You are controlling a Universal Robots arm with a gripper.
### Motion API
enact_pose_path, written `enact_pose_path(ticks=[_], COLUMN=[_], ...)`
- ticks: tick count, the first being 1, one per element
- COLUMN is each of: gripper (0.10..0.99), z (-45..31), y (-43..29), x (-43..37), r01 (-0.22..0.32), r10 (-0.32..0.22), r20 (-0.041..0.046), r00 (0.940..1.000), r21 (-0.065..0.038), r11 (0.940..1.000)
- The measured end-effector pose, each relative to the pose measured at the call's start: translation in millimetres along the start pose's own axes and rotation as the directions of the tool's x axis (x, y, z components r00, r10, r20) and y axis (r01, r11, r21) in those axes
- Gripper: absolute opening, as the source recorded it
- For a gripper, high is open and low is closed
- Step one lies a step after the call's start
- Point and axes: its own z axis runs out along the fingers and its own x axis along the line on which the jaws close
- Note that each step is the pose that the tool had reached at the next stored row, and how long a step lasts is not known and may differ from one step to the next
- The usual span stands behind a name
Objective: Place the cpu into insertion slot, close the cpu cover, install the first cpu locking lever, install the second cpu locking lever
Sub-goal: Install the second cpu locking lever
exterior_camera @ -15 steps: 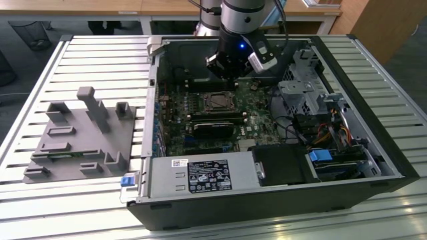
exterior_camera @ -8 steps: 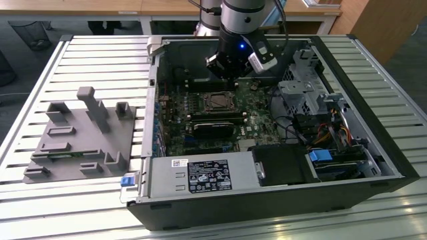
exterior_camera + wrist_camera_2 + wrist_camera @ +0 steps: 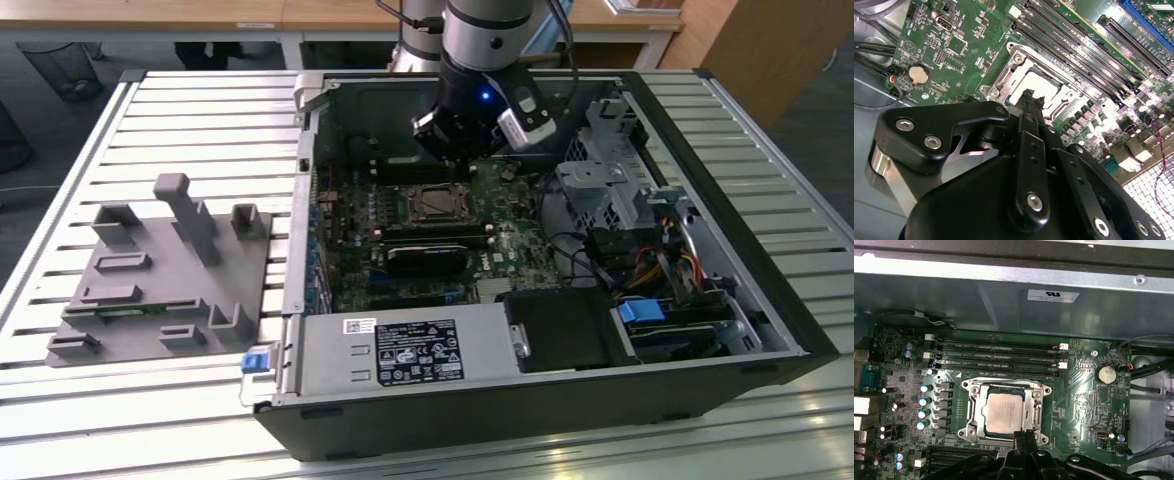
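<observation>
In the first wrist view the cpu (image 3: 1004,412) lies flat in the insertion slot (image 3: 972,416), its pale metal face up, framed by the silver cpu cover (image 3: 1038,405) lying down around it. The gripper (image 3: 1024,436) has its dark fingertips pressed together at the socket's edge, just beside the chip. Long black memory slots (image 3: 999,354) run beyond the socket on the green motherboard (image 3: 1079,405). A round coin battery (image 3: 1105,373) sits well apart from the socket.

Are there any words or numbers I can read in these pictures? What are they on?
Power supply label: print too small to read.
Case wall sticker: blurred, unreadable.
cpu: no marking I can read on its face.
</observation>
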Motion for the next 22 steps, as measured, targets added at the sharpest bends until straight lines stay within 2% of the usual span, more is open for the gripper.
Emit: enact_pose_path(ticks=[22], gripper=[0.106], z=[0.3], y=[-5.0], x=[0.3], r01=[0.000], r10=[0.000], r20=[0.0000], r00=[1.0000], r21=[0.000], r11=[1.0000])
